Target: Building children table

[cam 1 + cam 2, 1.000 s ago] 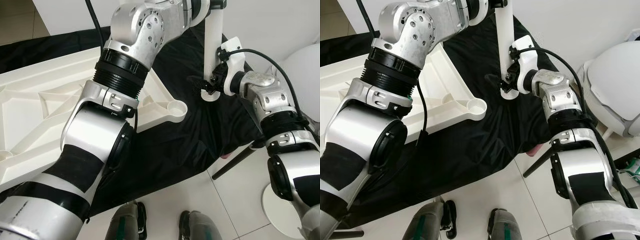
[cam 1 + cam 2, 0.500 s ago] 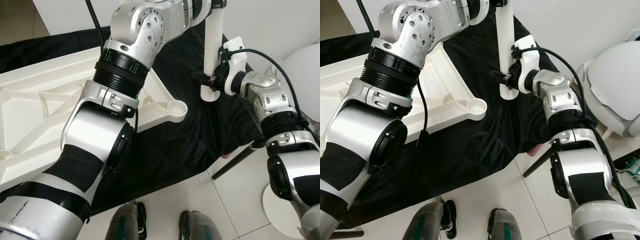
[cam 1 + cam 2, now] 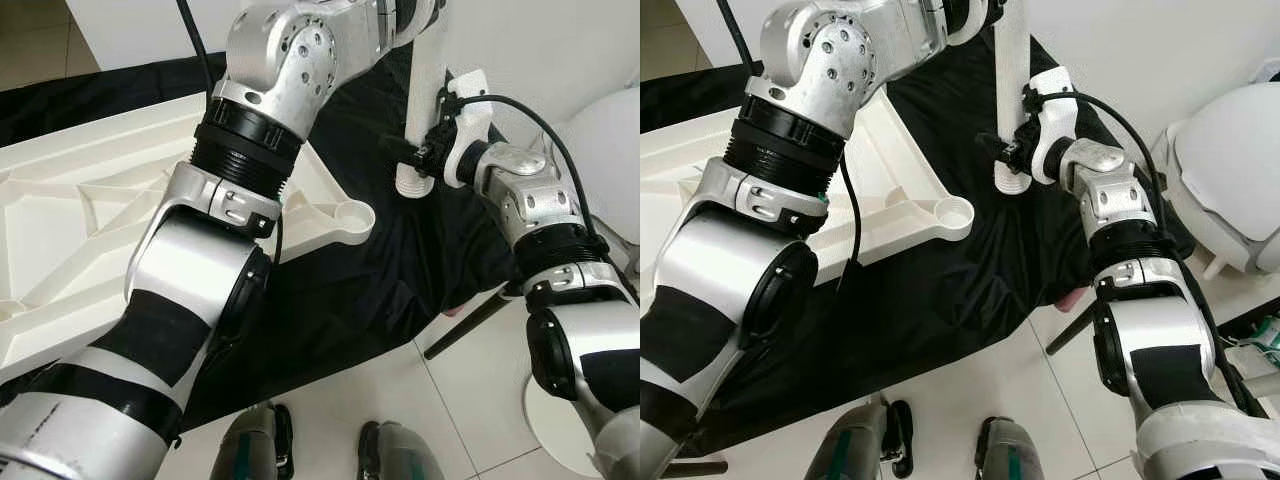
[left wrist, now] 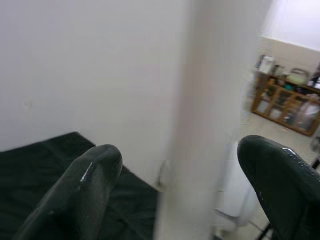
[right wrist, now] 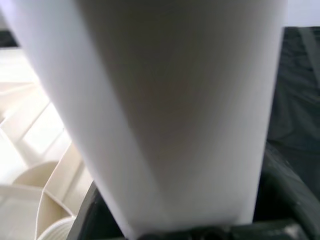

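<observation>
The white tabletop [image 3: 90,220] lies upside down on a black cloth, with a round corner socket [image 3: 352,214] at its near right corner. A white table leg [image 3: 420,100] hangs upright to the right of that socket, its ribbed lower end [image 3: 412,183] just above the cloth. My right gripper [image 3: 425,155] is shut on the leg close to that lower end. My left gripper [image 4: 180,150] is open around the leg higher up, its black fingers [image 4: 90,185] on either side of it. In the right wrist view the leg [image 5: 175,115] is pressed close to the camera.
The black cloth [image 3: 400,270] covers a table under the tabletop and ends near my feet [image 3: 260,450]. A white rounded seat [image 3: 1230,180] stands at the right, with a dark rod [image 3: 470,320] slanting across the tiles. A white wall is behind.
The leg's lower end has shifted left and slightly up, nearer the corner socket, with my right gripper moving along with it. My left arm has shifted a little too.
</observation>
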{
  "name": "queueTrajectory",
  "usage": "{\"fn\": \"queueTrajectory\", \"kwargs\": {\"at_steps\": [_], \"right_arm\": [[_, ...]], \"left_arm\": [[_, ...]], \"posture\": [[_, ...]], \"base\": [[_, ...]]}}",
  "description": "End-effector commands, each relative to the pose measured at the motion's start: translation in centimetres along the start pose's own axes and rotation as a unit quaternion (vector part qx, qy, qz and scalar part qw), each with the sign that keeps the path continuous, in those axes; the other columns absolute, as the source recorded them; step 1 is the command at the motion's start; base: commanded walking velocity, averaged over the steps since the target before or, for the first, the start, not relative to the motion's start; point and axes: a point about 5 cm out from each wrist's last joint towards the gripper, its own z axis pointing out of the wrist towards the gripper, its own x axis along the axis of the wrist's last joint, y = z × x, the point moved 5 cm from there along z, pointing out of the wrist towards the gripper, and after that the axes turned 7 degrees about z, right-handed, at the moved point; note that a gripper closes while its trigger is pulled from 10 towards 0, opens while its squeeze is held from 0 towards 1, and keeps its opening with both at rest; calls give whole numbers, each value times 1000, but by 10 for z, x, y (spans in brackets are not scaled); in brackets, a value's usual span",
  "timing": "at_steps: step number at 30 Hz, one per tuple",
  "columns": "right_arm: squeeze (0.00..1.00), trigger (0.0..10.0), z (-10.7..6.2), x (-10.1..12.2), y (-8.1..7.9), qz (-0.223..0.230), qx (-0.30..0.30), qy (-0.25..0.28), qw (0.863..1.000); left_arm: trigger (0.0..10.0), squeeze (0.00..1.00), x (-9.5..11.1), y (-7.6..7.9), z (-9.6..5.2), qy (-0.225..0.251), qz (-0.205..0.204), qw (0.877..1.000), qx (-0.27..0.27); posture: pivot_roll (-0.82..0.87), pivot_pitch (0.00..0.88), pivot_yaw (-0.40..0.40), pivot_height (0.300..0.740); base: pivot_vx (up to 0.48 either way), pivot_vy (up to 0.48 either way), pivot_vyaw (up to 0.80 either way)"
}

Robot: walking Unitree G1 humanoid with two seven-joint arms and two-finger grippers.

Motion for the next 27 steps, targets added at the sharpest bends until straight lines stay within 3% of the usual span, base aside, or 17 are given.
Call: {"fn": "queueTrajectory", "kwargs": {"at_steps": [1,5,8,17,20,23,26,27], "right_arm": [[0,10000,0,5,0,8,-6,22,1000],[0,10000,-2,9,5,22,-21,40,999],[0,10000,-9,10,22,78,-74,70,992],[0,10000,-15,-8,35,139,-136,69,979],[0,10000,-16,-13,38,151,-157,63,974],[0,10000,-16,-15,39,152,-174,67,971],[0,10000,-16,-18,35,153,-184,83,967],[0,10000,-16,-18,35,153,-184,83,967]], "left_arm": [[10000,0,-1,26,-5,17,20,988,-149],[10000,0,-4,12,-4,17,35,993,-114],[10000,0,-8,-10,-8,22,29,997,-71],[10000,0,-3,-7,-21,47,9,995,-88],[10000,0,-7,-8,-23,52,26,995,-85],[10000,0,-14,-14,-25,48,38,996,-71],[10000,0,-40,-34,-34,18,34,999,-28],[10000,0,-40,-34,-34,18,34,999,-28]], "posture": [[-37,48,25,740],[-36,43,26,740],[-35,30,23,740],[-26,8,15,740],[-24,2,12,740],[-21,0,11,740],[-12,0,7,740],[-12,0,7,740]], "base": [[0,0,0],[0,0,0],[0,0,0],[0,0,0],[0,0,0],[0,0,0],[0,0,0],[0,0,0]]}}
